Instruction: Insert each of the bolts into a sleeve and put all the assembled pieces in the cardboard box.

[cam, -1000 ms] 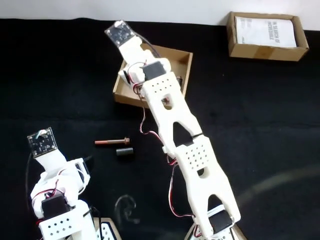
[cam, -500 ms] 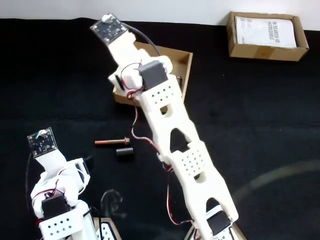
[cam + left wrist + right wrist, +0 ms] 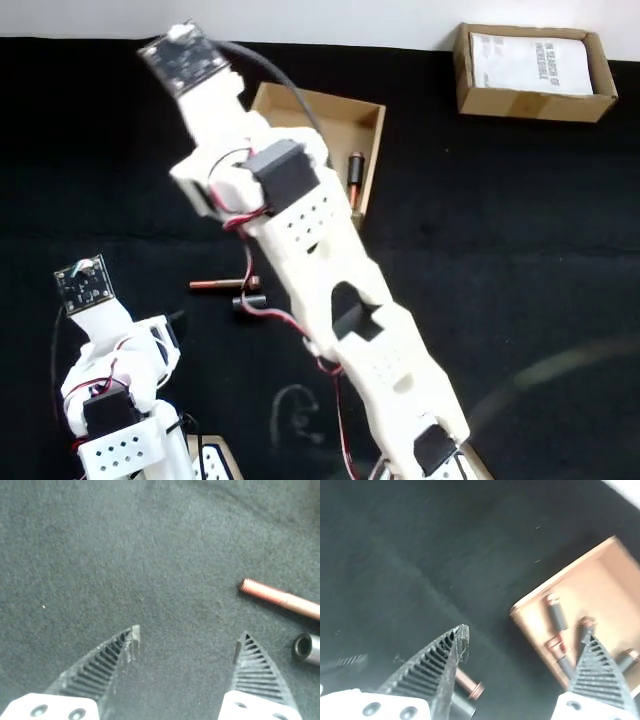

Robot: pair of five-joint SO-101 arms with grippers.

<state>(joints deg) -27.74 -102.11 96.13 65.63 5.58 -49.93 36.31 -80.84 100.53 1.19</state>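
The desk (image 3: 520,250) has a black cloth on it. The cardboard box (image 3: 345,125) sits near the far edge of the desk, about in the middle. A few joined pieces (image 3: 555,612) lie inside it, each one a bolt pushed into a sleeve. From above, one of them (image 3: 355,172) shows by the box's right wall.

One loose bolt (image 3: 222,284) lies flat on the left half of the desk, nearer the edge where the arms stand. A loose sleeve (image 3: 250,302) lies just beside it – the two do not touch. The left wrist view shows the same bolt (image 3: 280,599) and sleeve (image 3: 307,647), and the sleeve's open end can be seen.

The left arm (image 3: 110,380) is folded up at the near left corner of the desk. The left gripper (image 3: 189,637) hangs over bare cloth near the bolt. Its jaws are spread wide and hold nothing.

The right arm (image 3: 330,260) stretches from the near edge toward the far left. The right gripper (image 3: 526,635) hangs over the cloth just beside the cardboard box (image 3: 600,590) – its jaws are spread apart too, with nothing between them.

A second box (image 3: 530,100) with a sheet of paper (image 3: 530,62) in it sits at the far right corner.
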